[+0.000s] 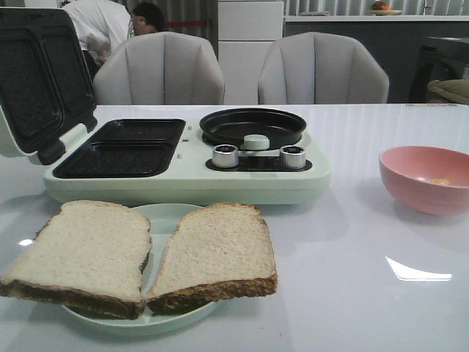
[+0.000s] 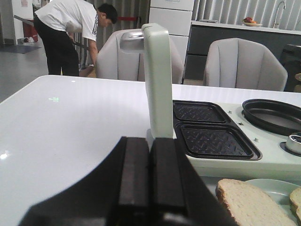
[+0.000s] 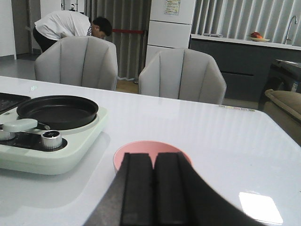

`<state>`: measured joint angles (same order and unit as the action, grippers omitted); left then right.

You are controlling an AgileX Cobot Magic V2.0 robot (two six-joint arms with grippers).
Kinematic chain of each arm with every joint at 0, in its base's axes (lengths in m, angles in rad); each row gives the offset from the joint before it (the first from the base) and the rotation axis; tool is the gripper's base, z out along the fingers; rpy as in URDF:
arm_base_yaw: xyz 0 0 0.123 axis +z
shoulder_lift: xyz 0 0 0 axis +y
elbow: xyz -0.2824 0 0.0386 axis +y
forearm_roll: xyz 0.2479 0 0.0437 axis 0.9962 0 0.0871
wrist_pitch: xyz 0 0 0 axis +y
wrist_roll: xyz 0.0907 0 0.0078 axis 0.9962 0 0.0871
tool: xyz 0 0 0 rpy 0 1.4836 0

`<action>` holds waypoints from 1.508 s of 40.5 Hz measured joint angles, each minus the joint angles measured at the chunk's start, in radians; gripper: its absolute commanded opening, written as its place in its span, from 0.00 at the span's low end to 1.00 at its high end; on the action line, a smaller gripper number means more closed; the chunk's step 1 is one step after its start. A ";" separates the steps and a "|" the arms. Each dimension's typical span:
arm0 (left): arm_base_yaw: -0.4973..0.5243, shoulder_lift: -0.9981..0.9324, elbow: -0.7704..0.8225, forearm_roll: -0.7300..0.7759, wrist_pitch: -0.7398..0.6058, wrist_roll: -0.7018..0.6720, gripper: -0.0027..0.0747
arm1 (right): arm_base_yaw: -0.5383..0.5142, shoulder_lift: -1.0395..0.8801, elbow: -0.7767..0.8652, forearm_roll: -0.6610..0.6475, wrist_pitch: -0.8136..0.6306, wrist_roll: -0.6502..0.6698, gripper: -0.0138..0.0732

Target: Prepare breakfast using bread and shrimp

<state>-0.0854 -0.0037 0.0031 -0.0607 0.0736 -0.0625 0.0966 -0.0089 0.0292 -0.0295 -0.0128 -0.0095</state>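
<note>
Bread, two slices: lying flat, side by side and touching along the inner edges, on a plate [image 1: 165, 217] at about 7 o'clock on the white table [image 1: 352, 293]. Left slice [image 1: 80, 253] overhanging the plate rim toward 9 o'clock; right slice [image 1: 216, 253] resting at 3 o'clock of it. Both running lengthwise from about 7 o'clock to 1 o'clock, with the thick dark crust edge pointing to 6 o'clock. Showing a pale, porous crumb and a roughly square outline.

Sitting at 12 o'clock of the plate, a pale green breakfast appliance [image 1: 183, 183] of smooth plastic. Carrying two black rectangular ribbed wells [image 1: 121, 149] on the 9 o'clock side and a round black pan [image 1: 253, 126] on the 3 o'clock side. Standing open at 10 o'clock, the lid [image 1: 37, 73]. Shining below the pan, two metal knobs [image 1: 225, 155].

Standing at 3 o'clock of the appliance, well apart, a matte pink round bowl [image 1: 425, 180], holding a small orange speck, too small to tell.

Left gripper [image 2: 150, 183]: black flat fingers pressing together, pinching nothing. Right gripper [image 3: 153, 188]: likewise closing on nothing, hanging well short of the bowl.
</note>
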 measured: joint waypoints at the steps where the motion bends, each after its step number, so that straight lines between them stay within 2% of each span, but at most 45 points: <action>1: 0.000 0.000 0.000 0.000 0.000 0.000 0.08 | 0.000 0.000 0.000 0.000 0.000 0.000 0.12; 35: 0.000 0.000 0.000 0.000 -0.007 0.000 0.08 | 0.000 0.000 0.000 0.000 0.000 0.000 0.12; 41: 0.000 0.000 0.000 0.000 -0.074 0.000 0.08 | 0.000 0.000 0.000 0.000 0.000 0.000 0.12; 50: 0.000 0.000 0.000 0.000 -0.298 0.000 0.08 | 0.000 0.000 0.000 0.000 0.000 0.000 0.12; 53: 0.000 0.000 -0.014 0.000 -0.282 0.000 0.08 | 0.000 0.000 0.000 0.000 0.000 0.000 0.12; 61: 0.000 0.067 -0.176 0.000 -0.074 0.000 0.08 | 0.000 0.000 0.000 0.000 0.000 0.000 0.12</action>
<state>-0.0854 0.0628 -0.1731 -0.0607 0.0000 -0.0625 0.0966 -0.0089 0.0292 -0.0295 -0.0128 -0.0095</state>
